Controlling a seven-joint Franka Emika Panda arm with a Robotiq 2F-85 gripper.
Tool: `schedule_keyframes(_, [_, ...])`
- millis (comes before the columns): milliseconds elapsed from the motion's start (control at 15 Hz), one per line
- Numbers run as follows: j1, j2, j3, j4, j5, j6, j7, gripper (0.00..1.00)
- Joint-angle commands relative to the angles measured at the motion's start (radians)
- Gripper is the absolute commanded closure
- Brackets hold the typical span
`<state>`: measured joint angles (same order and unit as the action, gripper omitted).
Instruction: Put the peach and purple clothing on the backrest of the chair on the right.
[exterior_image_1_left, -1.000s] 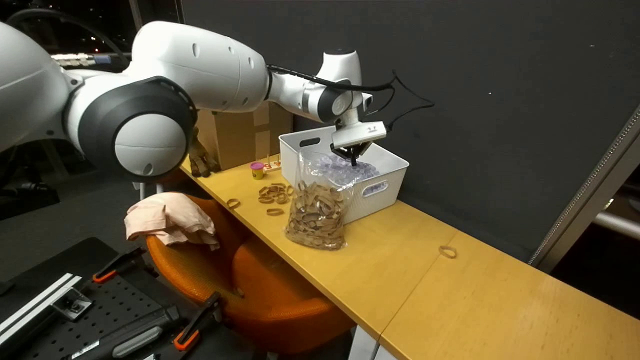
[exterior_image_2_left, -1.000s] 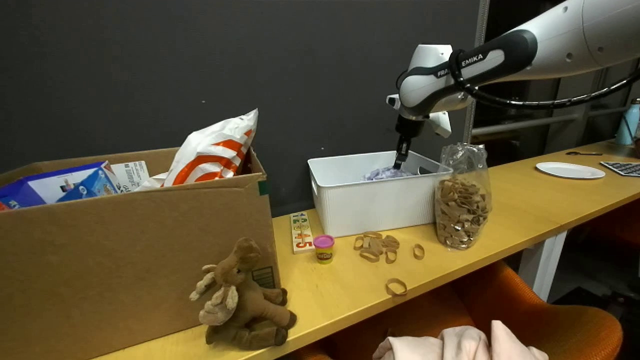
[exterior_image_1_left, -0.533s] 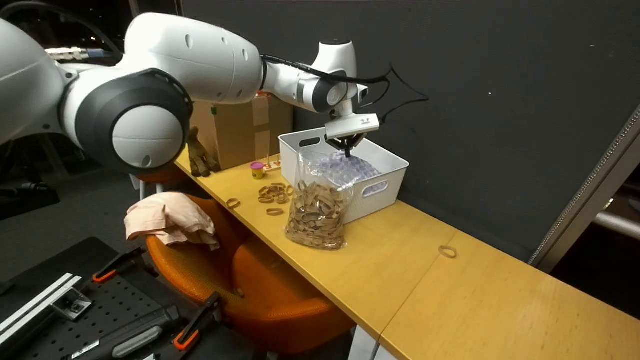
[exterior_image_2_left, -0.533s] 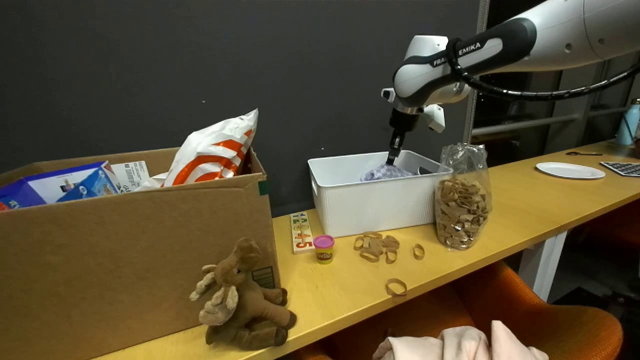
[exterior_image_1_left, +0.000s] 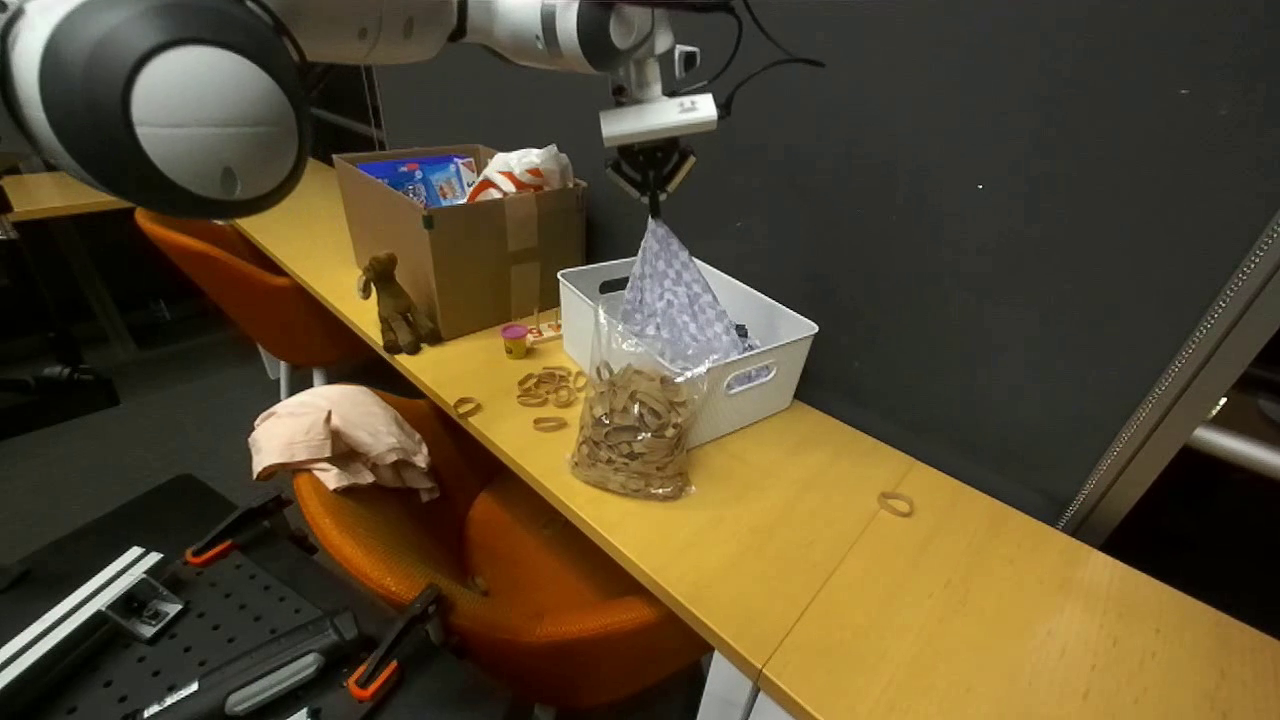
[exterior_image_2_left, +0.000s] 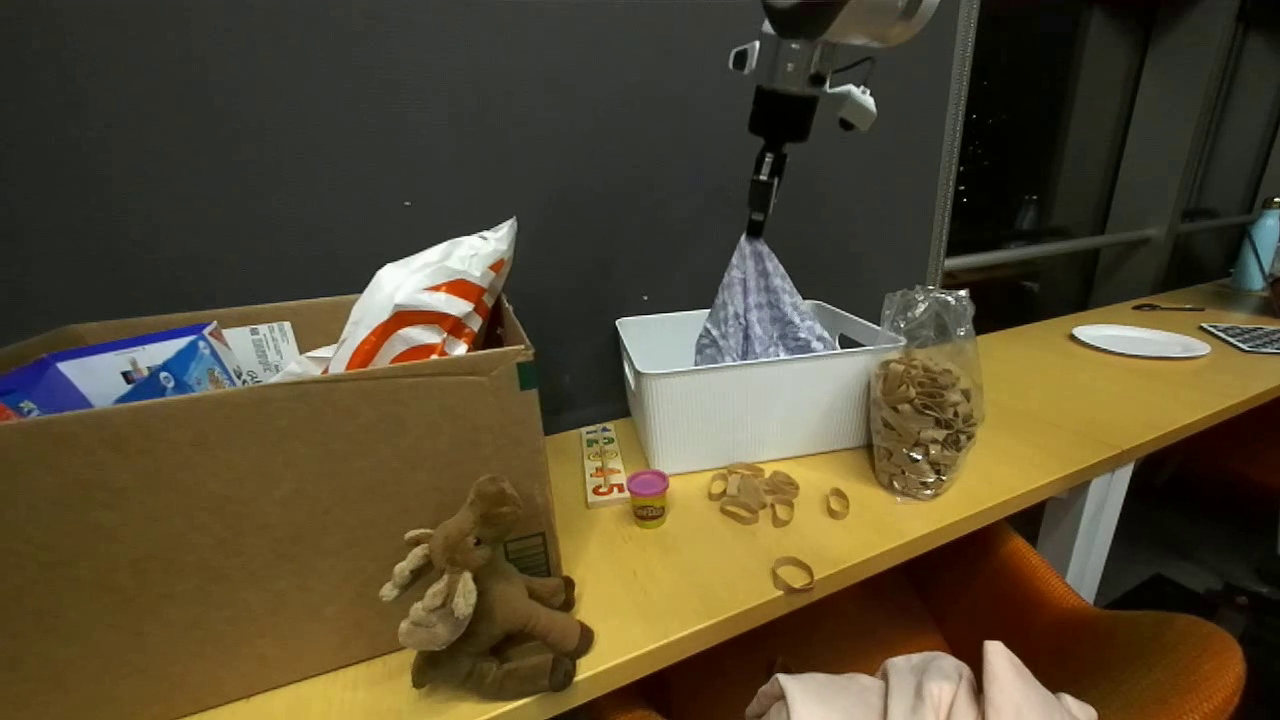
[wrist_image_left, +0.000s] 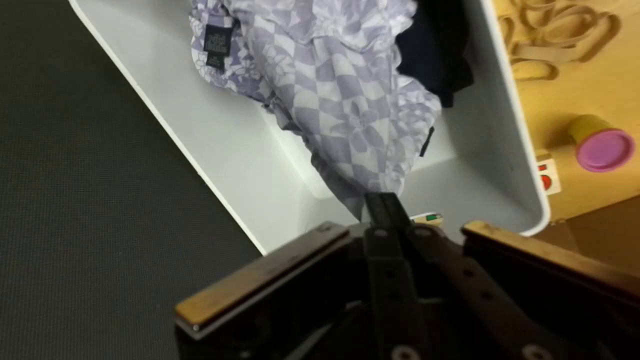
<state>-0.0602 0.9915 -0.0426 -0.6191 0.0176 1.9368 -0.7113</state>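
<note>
My gripper is shut on the top of the purple checked clothing. In both exterior views the cloth hangs as a cone from the fingertips, its lower part still inside the white bin. In the wrist view the closed fingers pinch the cloth, which spreads down into the bin. The peach clothing lies draped over the backrest of an orange chair. Its top also shows in an exterior view.
A clear bag of brown bands stands against the bin. A dark cloth lies in the bin. A cardboard box, plush moose, Play-Doh tub and loose bands share the table. Another orange chair stands farther along.
My gripper has risen from inside the bin to well above it. The purple cloth, earlier heaped in the bin, is now pulled up into a peak. The peach clothing has not moved.
</note>
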Motion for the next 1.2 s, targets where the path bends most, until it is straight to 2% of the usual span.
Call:
schedule_keyframes(0, [0.030, -0.162, -0.011, -0.120, -0.018, -0.164, 0.018, 1.00])
schedule_keyframes(200, [0.054, -0.268, -0.017, -0.180, -0.051, -0.227, 0.009, 1.00])
schedule_keyframes(667, [0.106, -0.538, -0.013, -0.319, -0.133, -0.221, 0.022, 1.00])
schedule_keyframes(1133, [0.221, -0.844, 0.010, -0.523, -0.217, -0.217, 0.042, 1.00])
